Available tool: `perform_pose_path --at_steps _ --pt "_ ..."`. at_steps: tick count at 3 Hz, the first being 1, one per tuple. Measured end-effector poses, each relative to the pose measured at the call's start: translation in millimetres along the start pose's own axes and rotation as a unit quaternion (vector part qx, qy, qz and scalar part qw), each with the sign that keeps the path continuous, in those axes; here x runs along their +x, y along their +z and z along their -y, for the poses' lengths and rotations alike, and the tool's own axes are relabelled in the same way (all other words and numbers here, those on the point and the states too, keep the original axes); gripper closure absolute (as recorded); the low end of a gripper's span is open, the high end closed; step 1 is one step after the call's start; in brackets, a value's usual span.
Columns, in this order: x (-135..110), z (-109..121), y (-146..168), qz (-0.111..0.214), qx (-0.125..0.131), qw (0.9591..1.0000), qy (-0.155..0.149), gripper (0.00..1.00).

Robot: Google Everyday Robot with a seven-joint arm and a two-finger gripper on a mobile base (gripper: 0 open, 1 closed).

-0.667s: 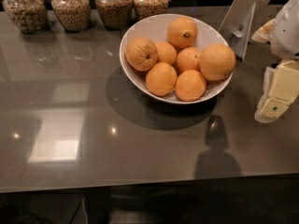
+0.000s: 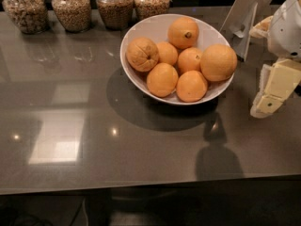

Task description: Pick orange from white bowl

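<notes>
The white bowl (image 2: 136, 36) stands at the middle back of the grey table and holds several oranges. The orange (image 2: 218, 62), the largest, round, smooth and pale, lies at the bowl's right rim. A wrinkled, ridged orange (image 2: 142, 53) lies at the left, and one with a dark stem spot (image 2: 183, 32) at the back. My gripper (image 2: 273, 89), cream-coloured under a white arm, hangs at the right edge of the view. It is to the right of the bowl, apart from it, well above rim height, and holds nothing that I can see.
Four glass jars of grains and nuts (image 2: 70, 7) line the back edge of the table. A white folded card stand (image 2: 244, 13) stands behind the bowl at the right. The table's front edge (image 2: 141, 185) runs along the bottom.
</notes>
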State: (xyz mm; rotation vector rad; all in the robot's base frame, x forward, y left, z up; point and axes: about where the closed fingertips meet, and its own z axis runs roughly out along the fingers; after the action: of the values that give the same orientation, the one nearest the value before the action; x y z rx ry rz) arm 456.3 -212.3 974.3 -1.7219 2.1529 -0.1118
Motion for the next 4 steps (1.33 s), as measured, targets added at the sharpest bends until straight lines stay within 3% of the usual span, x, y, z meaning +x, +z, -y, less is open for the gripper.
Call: perform_pose_path --at_steps 1,2,3,4 --pt "-15 30 19 0.037 0.028 0.9985 -0.030 0.00" --pt "-37 72 48 0.084 0.050 0.9935 -0.059 0.00" --pt "-45 86 59 0.099 0.054 0.9913 -0.068 0.00" --pt "-45 97 73 0.103 0.051 0.9911 -0.066 0.10"
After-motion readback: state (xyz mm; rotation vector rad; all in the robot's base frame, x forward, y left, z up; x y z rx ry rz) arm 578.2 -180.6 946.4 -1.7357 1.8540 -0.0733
